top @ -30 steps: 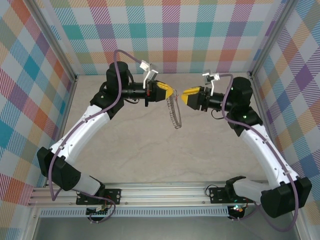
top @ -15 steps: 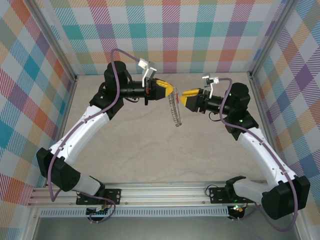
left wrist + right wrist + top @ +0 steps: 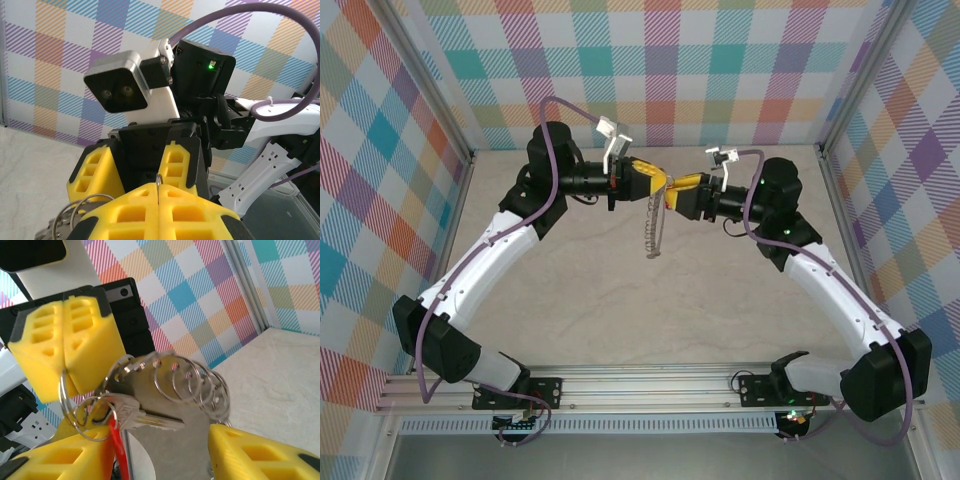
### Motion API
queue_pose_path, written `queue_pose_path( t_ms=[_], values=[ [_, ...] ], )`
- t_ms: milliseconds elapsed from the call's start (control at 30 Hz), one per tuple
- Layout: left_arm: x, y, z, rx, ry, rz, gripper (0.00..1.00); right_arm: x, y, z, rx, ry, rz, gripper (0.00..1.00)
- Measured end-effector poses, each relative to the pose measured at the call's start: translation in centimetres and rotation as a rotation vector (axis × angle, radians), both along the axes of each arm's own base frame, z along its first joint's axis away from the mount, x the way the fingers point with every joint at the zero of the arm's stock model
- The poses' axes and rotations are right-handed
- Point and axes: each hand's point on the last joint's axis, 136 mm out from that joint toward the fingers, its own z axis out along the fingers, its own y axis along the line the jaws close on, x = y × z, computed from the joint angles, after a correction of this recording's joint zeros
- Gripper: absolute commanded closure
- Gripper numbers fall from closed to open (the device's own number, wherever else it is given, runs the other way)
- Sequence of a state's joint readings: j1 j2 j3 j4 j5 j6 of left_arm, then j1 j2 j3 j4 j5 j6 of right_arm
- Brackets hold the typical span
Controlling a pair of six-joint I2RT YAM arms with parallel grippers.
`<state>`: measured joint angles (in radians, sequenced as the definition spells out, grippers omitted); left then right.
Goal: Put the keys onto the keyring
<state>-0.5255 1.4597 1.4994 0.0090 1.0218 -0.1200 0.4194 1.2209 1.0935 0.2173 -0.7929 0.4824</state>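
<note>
My left gripper (image 3: 656, 183) is shut on the keyring (image 3: 651, 235), which hangs from it above the table as a long fringe of small loops. In the left wrist view the thin ring wire (image 3: 158, 181) sticks up from the shut left gripper (image 3: 158, 187). My right gripper (image 3: 678, 189) is open and faces the left one almost tip to tip. In the right wrist view the open right gripper (image 3: 157, 439) has the keyring (image 3: 145, 359) between its fingers, held by the left gripper (image 3: 64, 369). A silver key blade (image 3: 150, 419) with a red plastic part (image 3: 118, 447) hangs among the loops by my lower-left finger.
The beige tabletop (image 3: 620, 300) lies below both raised arms. Checked walls (image 3: 700, 60) and metal posts (image 3: 830, 150) close in the back and sides. A rail (image 3: 640, 395) runs along the near edge.
My right gripper has moved left until it nearly meets the left one. The hanging keyring has swung so that its lower end lies further left.
</note>
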Motion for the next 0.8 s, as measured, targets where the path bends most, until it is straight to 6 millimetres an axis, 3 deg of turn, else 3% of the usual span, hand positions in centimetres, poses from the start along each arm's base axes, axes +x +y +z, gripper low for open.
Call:
queue_pose_path(
  t_ms=[100, 367, 467, 800],
  values=[
    [0.0, 0.0, 0.1, -0.002, -0.003, -0.003, 1.00, -0.1, 0.1, 0.0, -0.001, -0.006, 0.005, 0.52],
    [0.1, -0.1, -0.1, 0.001, 0.001, 0.000, 1.00, -0.7, 0.2, 0.1, -0.008, -0.021, 0.014, 0.90],
    [0.2, -0.1, -0.1, -0.001, -0.002, 0.003, 1.00, -1.3, 0.2, 0.5, -0.003, -0.034, 0.019, 0.99],
    [0.8, -0.2, -0.4, -0.015, 0.022, 0.031, 1.00, -2.1, 0.4, -0.7, -0.011, -0.014, 0.015, 1.00]
  ],
)
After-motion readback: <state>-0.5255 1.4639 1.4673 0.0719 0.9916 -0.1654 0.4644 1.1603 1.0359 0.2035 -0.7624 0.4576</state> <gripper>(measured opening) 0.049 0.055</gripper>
